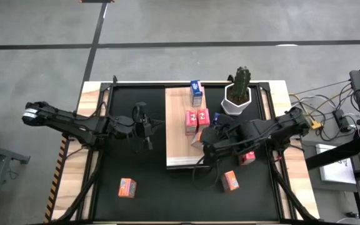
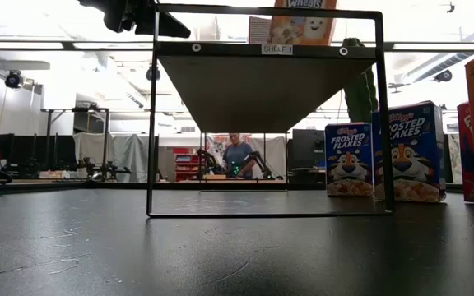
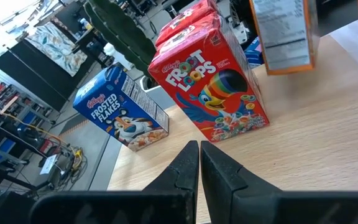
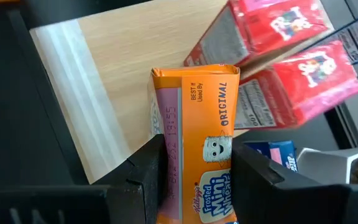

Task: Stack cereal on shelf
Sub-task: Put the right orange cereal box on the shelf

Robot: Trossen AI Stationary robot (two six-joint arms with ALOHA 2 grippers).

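Observation:
The shelf (image 1: 179, 134) is a light wood board raised on a black frame in the middle of the black mat. On it stand a blue cereal box (image 1: 196, 92) and two red ones (image 1: 197, 119), also seen as the Froot Loops box (image 3: 219, 87) and the Frosted Flakes box (image 3: 123, 112). My right gripper (image 4: 197, 180) hangs over the shelf's near right part, shut on an orange Mini Wheats box (image 4: 197, 124). My left gripper (image 3: 199, 163) is shut and holds nothing, hovering at the shelf's left edge (image 1: 147, 125). My right gripper pinches the orange box between its two fingers (image 4: 146, 171), one on each of two opposite faces (image 4: 166, 149), at the end nearest the wrist. The fingers slant down from above. The box reaches away below them over the shelf; I cannot tell if its lower end touches the wood.
A cactus in a white pot (image 1: 237, 94) stands at the shelf's far right corner. On the mat lie an orange box (image 1: 127, 187) near left, another (image 1: 230, 181) near right and a red one (image 1: 247, 157). More boxes (image 2: 410, 152) stand at the right in the low view.

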